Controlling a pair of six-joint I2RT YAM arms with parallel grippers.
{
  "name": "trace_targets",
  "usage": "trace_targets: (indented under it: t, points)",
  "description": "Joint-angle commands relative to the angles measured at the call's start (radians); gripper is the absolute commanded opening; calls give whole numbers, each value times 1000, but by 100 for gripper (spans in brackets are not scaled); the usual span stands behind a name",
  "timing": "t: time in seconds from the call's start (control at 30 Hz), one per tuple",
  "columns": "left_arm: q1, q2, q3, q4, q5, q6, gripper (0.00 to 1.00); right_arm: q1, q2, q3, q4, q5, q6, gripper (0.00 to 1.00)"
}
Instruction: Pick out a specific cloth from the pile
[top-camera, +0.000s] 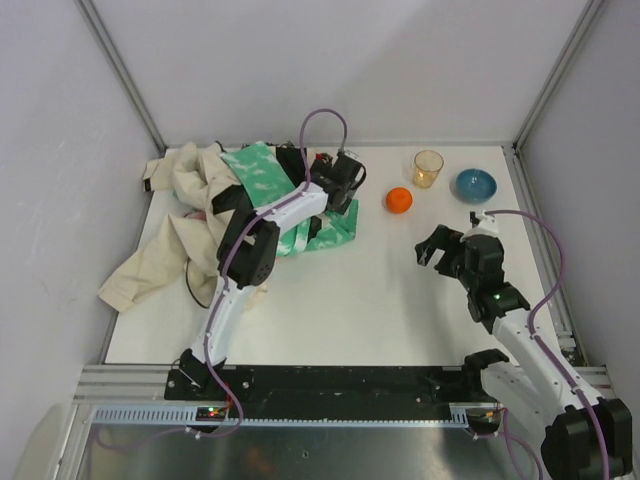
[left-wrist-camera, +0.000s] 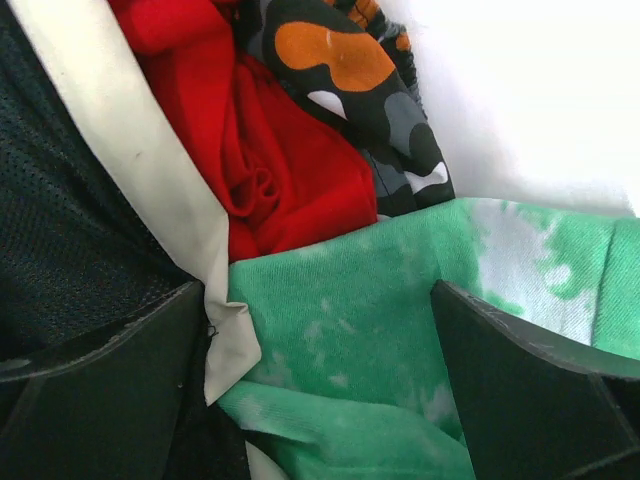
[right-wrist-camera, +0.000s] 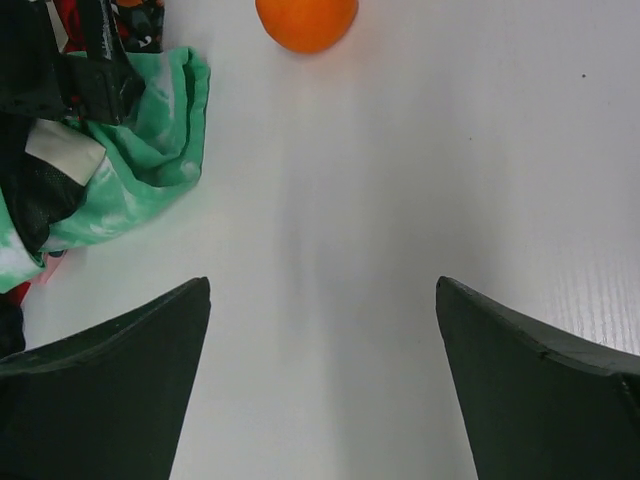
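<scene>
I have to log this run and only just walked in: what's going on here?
The left hand is open over the pile, above a green cloth. The red cloth lies just ahead of it, beside a black printed cloth. Nothing is gripped yet. The right hand is open over bare table, holding nothing. An orange ball, cup and bowl stand at the far side.

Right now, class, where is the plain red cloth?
In the left wrist view, the red cloth lies upper left, between the beige cloth and the black orange-printed cloth, just beyond the mint-green cloth.
</scene>
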Motion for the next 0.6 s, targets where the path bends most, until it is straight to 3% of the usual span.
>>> trace_targets:
  t: [0.0, 0.17, 0.23, 0.27, 0.33, 0.37, 0.43, 0.57]
  points:
    - [-3, 36, 33, -51, 20, -5, 100, -3, 26, -3, 69, -27, -11, 99]
    - [7, 101, 35, -93, 13, -29, 98, -3, 36, -4, 68, -27, -7, 99]
    - [17, 111, 40, -110, 22, -46, 82, -3, 36, -3, 73, -25, -5, 99]
    - [22, 111, 42, -120, 23, -54, 67, -3, 37, -3, 77, -26, -5, 99]
    - [31, 98, 41, -137, 18, -65, 26, -1, 39, -4, 91, -33, -5, 99]
    - [35, 82, 37, -145, 12, -74, 13, -1, 41, -4, 99, -36, -5, 99]
    - [47, 28, 18, -151, 22, -90, 4, -1, 51, -3, 142, -54, -4, 99]
    - [77, -167, -36, -152, 115, -128, 1, 10, 103, -3, 305, -178, 5, 99]
